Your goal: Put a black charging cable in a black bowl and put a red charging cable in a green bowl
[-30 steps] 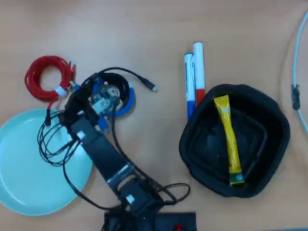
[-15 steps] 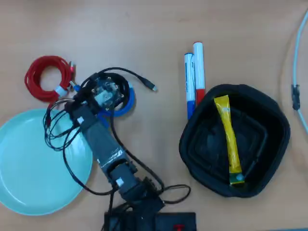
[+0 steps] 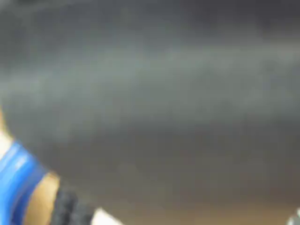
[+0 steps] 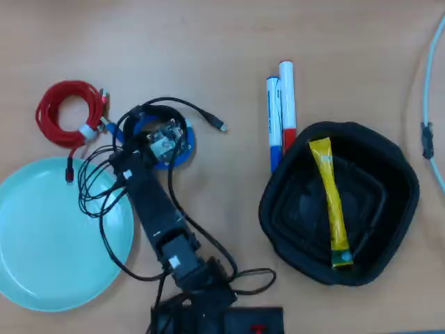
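In the overhead view my gripper (image 4: 160,136) hangs over a blue coiled cable (image 4: 182,149); its jaws are hidden by the arm's head. The black charging cable (image 4: 94,188) lies in loose loops left of the arm, partly over the green bowl's rim, and its silver-tipped plug (image 4: 220,127) points right. The red charging cable (image 4: 68,111) is a tight coil at the upper left. The green bowl (image 4: 49,243) sits at the lower left. The black bowl (image 4: 396,209) stands at the right. The wrist view is a dark blur with a blue patch (image 3: 16,183) at the lower left.
A yellow sachet (image 4: 329,202) lies inside the black bowl. A blue marker (image 4: 273,125) and a red-and-white marker (image 4: 288,104) lie side by side just left of the bowl's top. A light-blue cable (image 4: 430,97) runs along the right edge. The arm's base (image 4: 208,306) is at the bottom.
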